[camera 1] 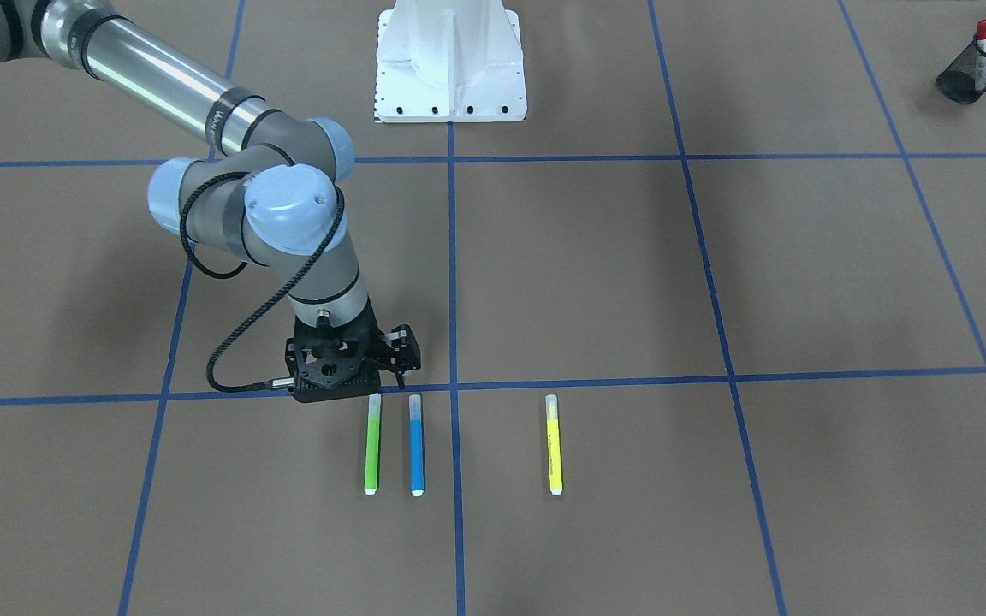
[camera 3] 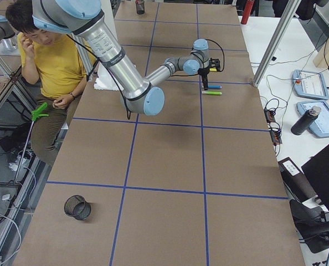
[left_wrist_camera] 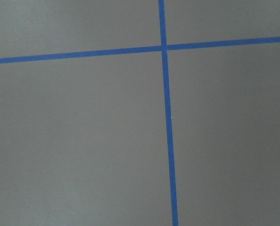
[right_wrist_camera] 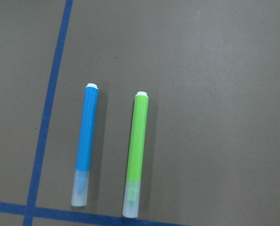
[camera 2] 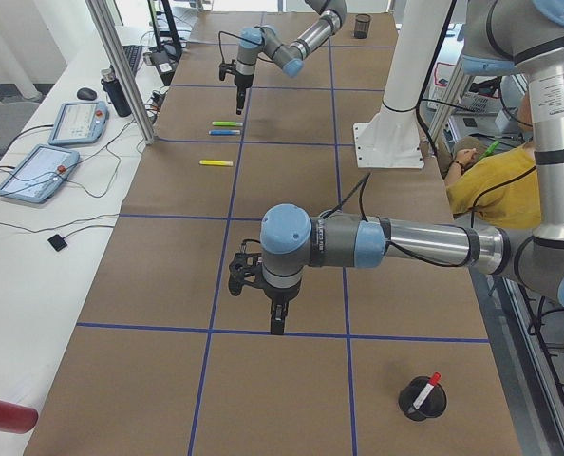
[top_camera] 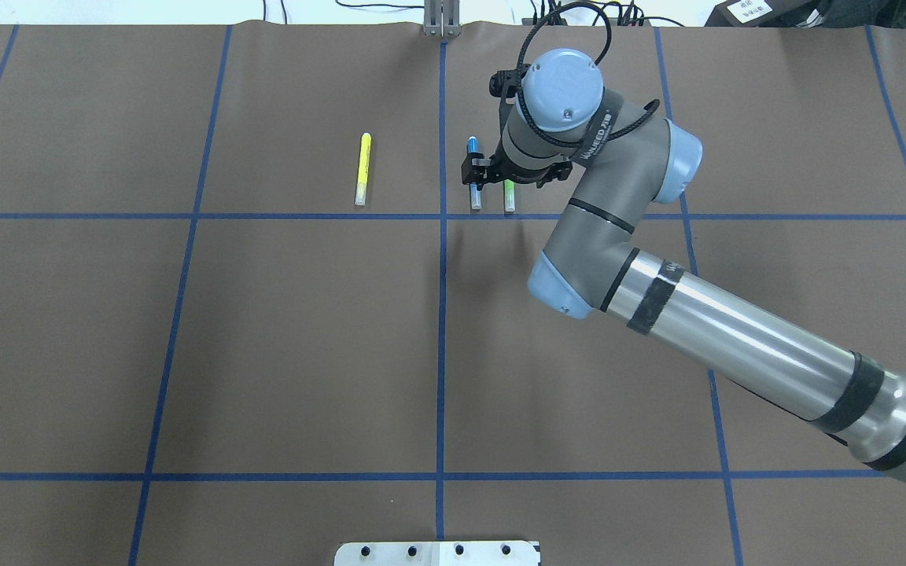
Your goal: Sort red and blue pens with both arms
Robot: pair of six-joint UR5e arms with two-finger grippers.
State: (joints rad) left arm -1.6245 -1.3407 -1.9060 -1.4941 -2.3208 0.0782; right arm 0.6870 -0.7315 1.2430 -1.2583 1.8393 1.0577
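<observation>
Right claw (top_camera: 476, 179) hangs over the cap half of the green pen, fingers pointing down. It's spread wide open, and nothing looks to be in it. The blue pen is lying flat on the table (camera 1: 596, 282), parallel to the green pen (camera 1: 372, 445) just beside it, not touching. Both have their clear caps up near the tape line (camera 1: 596, 382). The yellow pen (camera 1: 555, 445) lies in the next square over, well apart from those two. The red pen (camera 1: 982, 51) is way off at the robot's left end, standing red cap up in a black mesh cup (camera 1: 964, 81). Left claw (camera 2: 277, 321) hangs fingers-down over bare table near that cup. It only shows from the side, but it's wide open.
</observation>
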